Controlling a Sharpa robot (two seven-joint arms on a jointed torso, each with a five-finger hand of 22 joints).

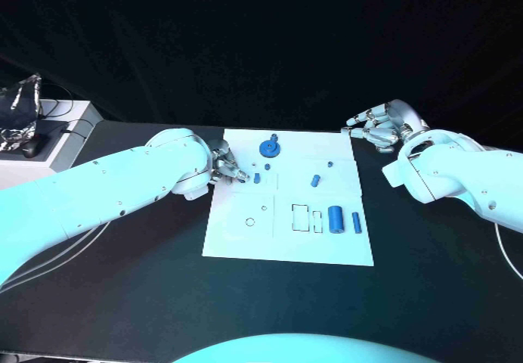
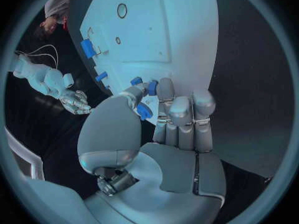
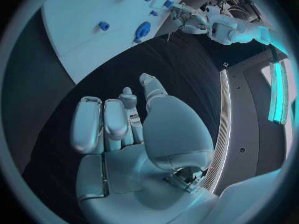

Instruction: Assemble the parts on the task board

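Silver fingers of your left robot hand [image 1: 227,168] are curled in at the task board [image 1: 251,242]'s left edge, and the left wrist view shows a small blue part [image 2: 144,110] pinched between the thumb and the fingertips, with another blue piece [image 2: 151,87] just beyond them that may be in the grip or may only lie on the board; you cannot tell which. That pinch looks shallow, so the first risk is the part twisting or rolling out as you carry it over the board, and a small round piece dropped onto the white plate would likely roll away towards the edge. Just past the fingertips sits a small blue peg [image 1: 257,180], close enough that a sideways sweep of the curled fingers could knock it. Further along the board from that hand stand the blue knob-shaped part [image 1: 268,146] near the far edge, a short blue piece [image 1: 316,181] towards the middle, and the larger blue cylinder [image 1: 337,218] with a slim blue bar [image 1: 355,221] beside it near the board's near-right area; any drag across the plate could shift the whole board on the black worktop [image 1: 436,287] and spoil your alignment with the holes. Your right robot hand [image 1: 378,127] holds nothing, fingers loosely bent, hanging over the worktop just off the board's far right corner; bring it in carelessly and it may clip that corner.
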